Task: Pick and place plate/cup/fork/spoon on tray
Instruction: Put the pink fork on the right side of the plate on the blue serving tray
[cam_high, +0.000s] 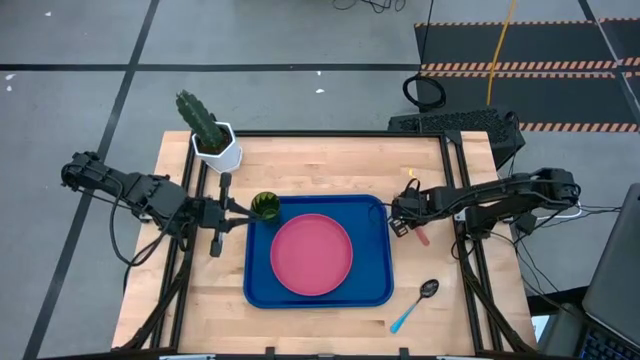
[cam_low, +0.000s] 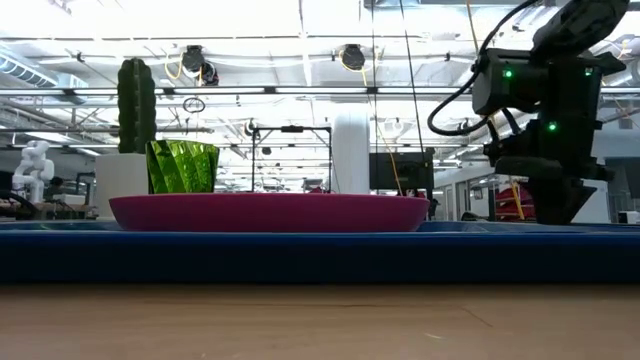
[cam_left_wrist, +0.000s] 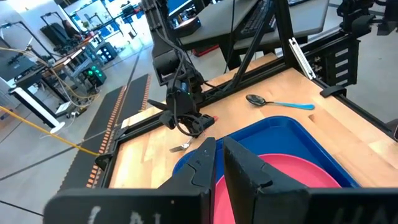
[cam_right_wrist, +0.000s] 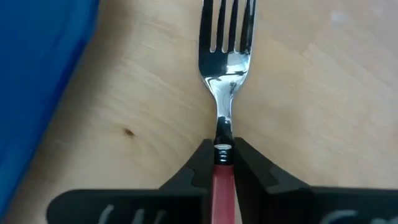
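Pink-red fork (cam_right_wrist: 227, 56) handle is pinched by the right gripper (cam_high: 408, 214) on bare wood just beside the tray (cam_high: 380, 290). Slip or rim snag is risked by the thin, end-on grip. Left gripper (cam_high: 247, 211) is closed and empty, clear of the cup (cam_high: 265, 206) on the tray.

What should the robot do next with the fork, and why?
Probably lift it a little. The right pincer is already shut on the fork at its pink handle, but the fork sits on the wooden table, just outside the blue tray. Raising it first should help it clear the tray's raised rim.
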